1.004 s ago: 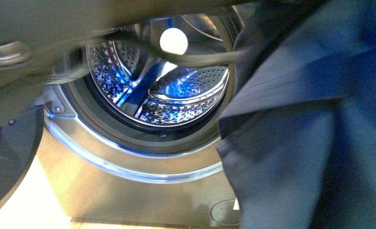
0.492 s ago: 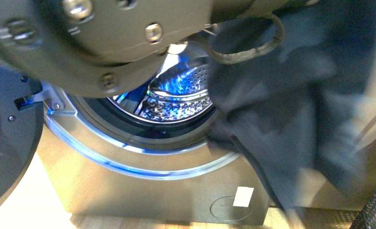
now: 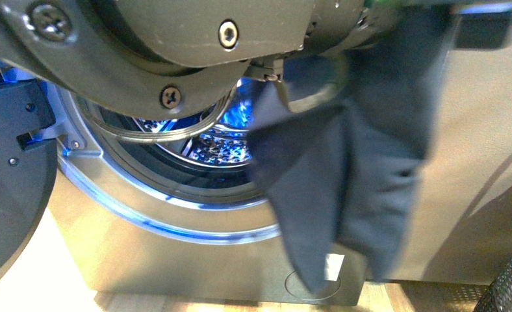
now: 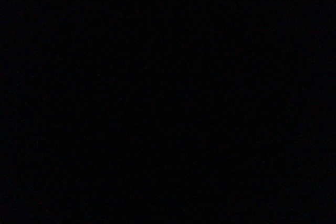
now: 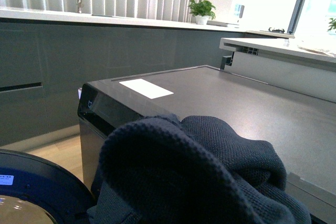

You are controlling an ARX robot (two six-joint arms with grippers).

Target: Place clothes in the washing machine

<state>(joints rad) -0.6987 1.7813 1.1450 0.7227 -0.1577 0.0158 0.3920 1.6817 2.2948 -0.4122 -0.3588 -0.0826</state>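
Navy knit clothes [image 3: 351, 169] hang down in my front view, outside the washing machine [image 3: 175, 260], just right of its open porthole and covering part of the steel drum [image 3: 216, 146]. An arm [image 3: 149, 45] fills the upper left. The right wrist view shows the fabric bunched close above the machine's grey top. It buries the right claw, so I cannot tell its grip. The left wrist view is dark.

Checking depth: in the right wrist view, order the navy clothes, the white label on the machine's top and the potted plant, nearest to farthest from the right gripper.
1. clothes, bunched right at the right gripper, hiding it.
2. white label, on the washing machine top, beyond.
3. potted plant, on the far counter.
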